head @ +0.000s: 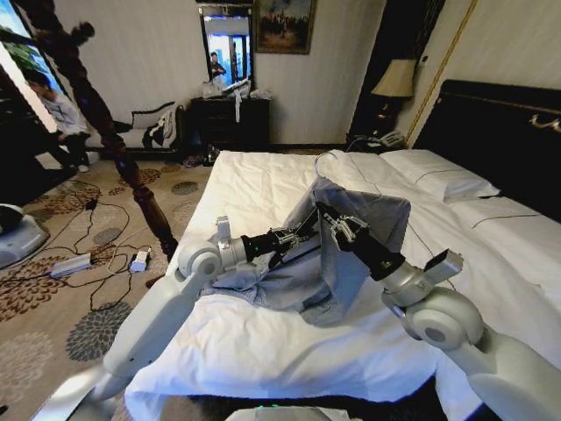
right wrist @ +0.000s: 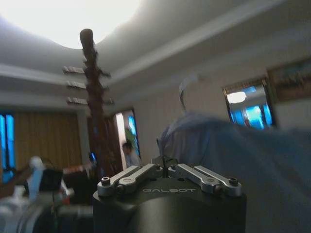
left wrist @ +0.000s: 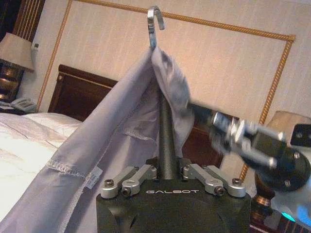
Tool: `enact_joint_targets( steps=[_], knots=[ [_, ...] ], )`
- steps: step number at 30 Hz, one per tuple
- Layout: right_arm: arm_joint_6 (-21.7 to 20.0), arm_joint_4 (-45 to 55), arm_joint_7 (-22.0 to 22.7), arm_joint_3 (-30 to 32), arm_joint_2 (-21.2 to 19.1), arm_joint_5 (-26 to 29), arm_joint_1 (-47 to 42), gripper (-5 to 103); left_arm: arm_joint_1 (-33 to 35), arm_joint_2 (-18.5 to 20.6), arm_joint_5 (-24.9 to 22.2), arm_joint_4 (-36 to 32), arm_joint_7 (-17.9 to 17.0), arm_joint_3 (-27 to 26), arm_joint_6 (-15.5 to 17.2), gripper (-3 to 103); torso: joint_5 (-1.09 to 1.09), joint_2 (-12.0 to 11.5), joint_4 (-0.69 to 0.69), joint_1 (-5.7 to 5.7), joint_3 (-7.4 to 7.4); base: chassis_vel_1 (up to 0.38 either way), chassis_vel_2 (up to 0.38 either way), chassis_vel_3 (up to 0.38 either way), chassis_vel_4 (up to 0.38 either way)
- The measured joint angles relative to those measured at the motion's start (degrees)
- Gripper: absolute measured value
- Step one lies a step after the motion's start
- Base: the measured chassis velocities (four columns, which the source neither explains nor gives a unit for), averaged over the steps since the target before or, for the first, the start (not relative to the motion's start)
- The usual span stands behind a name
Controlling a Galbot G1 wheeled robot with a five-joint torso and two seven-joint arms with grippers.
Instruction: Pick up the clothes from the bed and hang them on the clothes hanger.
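Above the bed (head: 263, 351), the left end effector (left wrist: 167, 175) is clamped on the clothes hanger (left wrist: 166, 141) with the shirt (head: 364, 232) half draped, the right end effector (head: 337, 230) empty beside it; tugging could slide the shirt off

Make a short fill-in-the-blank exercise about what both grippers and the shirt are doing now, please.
1. The left gripper is shut on the black ____ of the clothes hanger.
2. The hanger's silver hook pokes out above the ____.
3. The right gripper is empty above the ____.

Missing words: bar; shirt; bed
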Motion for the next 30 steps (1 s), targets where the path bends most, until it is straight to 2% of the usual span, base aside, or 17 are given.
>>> enact_joint_targets(
  steps=[1,4,5,6,9,11,14,15,17,18,19,20,22,23,26,27,30],
  knots=[
    [0.0,0.0,0.0,0.0,0.0,0.0,0.0,0,0.0,0.0,0.0,0.0,0.0,0.0,0.0,17,0.00,0.0,0.00,0.00,0.00,0.000,0.000,0.000,0.000],
    [-4.0,2.9,2.2,0.2,-0.6,-0.1,-3.8,11,0.0,0.0,-0.2,-0.2,-0.6,-0.3,-0.1,17,0.00,0.0,-0.01,0.00,0.00,0.000,0.000,0.000,0.000],
    [-4.5,3.6,2.1,0.3,-0.7,-0.5,-4.8,16,-0.1,0.1,-0.3,-0.2,-0.7,-0.4,-0.2,17,0.00,0.0,-0.01,0.00,0.00,0.000,0.000,0.000,0.000],
    [-4.5,3.6,2.1,0.3,-0.7,-0.5,-4.8,16,-0.1,0.1,-0.3,-0.2,-0.7,-0.4,-0.2,17,0.00,0.0,-0.01,0.00,0.00,0.000,0.000,0.000,0.000],
    [-5.6,4.9,-0.4,0.4,-1.6,-3.4,-9.4,32,-0.5,0.8,-0.9,-0.2,-1.3,-0.7,-0.5,17,-0.01,0.0,-0.01,0.00,0.00,0.000,0.000,0.000,0.000],
    [-5.6,4.9,-0.9,0.5,-1.7,-4.0,-10.3,32,-0.6,1.0,-1.0,-0.2,-1.4,-0.8,-0.5,17,-0.01,0.0,0.00,0.00,0.00,0.000,0.000,0.000,0.000],
    [-3.6,4.9,-5.9,1.9,-2.2,-6.8,-14.6,48,-1.4,2.3,-1.4,-0.1,-1.5,-1.4,-1.2,17,0.00,0.0,-0.03,0.00,0.00,0.000,0.000,0.000,0.000],
    [-3.6,4.9,-5.9,1.9,-2.2,-6.8,-14.6,48,-1.4,2.3,-1.4,-0.1,-1.5,-1.4,-1.2,17,0.00,0.0,-0.03,0.00,0.00,0.000,0.000,0.000,0.000],
    [-1.3,4.9,-8.5,3.3,-2.5,-6.3,-14.5,60,-2.0,3.5,-2.1,0.2,-1.5,-1.7,-1.5,17,-0.01,0.0,-0.03,-0.01,-0.01,0.000,0.000,0.000,0.000],
    [0.8,4.9,-11.1,4.4,-2.9,-4.7,-13.1,65,-2.3,4.6,-2.7,0.4,-1.2,-1.9,-1.9,17,0.00,0.0,-0.03,0.00,-0.01,0.000,0.000,0.000,0.000],
    [2.6,4.9,-13.2,5.4,-3.4,-2.7,-11.5,65,-2.4,5.9,-3.2,0.5,-0.7,-2.1,-2.2,17,0.00,0.0,-0.03,0.00,0.00,0.000,0.000,0.000,0.000],
    [2.6,4.9,-13.2,5.4,-3.4,-2.7,-11.5,65,-2.4,5.9,-3.2,0.5,-0.7,-2.1,-2.2,17,0.00,0.0,-0.03,0.00,0.00,0.000,0.000,0.000,0.000],
    [6.7,5.2,-20.7,9.9,-5.6,6.7,-7.9,76,-2.7,9.5,-3.7,0.8,1.7,-2.6,-3.5,17,0.00,0.0,0.03,0.00,0.00,0.000,0.000,0.000,0.000],
    [6.7,5.2,-20.7,9.9,-5.6,6.7,-7.9,76,-2.7,9.5,-3.7,0.8,1.7,-2.6,-3.5,17,0.00,0.0,0.03,0.00,0.00,0.000,0.000,0.000,0.000],
    [8.3,3.7,-27.8,17.7,-10.6,16.0,-6.3,91,-3.1,12.9,-4.5,1.4,5.1,-3.4,-4.4,17,-0.01,0.0,-0.03,-0.01,-0.01,0.000,0.000,0.000,0.000],
    [8.7,1.6,-28.3,19.2,-12.4,16.7,-6.1,96,-3.1,13.6,-4.6,1.4,5.9,-3.6,-4.4,17,-0.02,0.0,-0.02,-0.01,-0.01,0.000,0.000,0.000,0.000],
    [9.1,-2.0,-28.9,20.5,-15.4,16.2,-5.8,98,-3.1,14.4,-4.6,1.4,7.0,-3.8,-4.2,17,0.02,0.0,-0.02,-0.01,0.00,0.000,0.000,0.000,0.000]
  ],
)
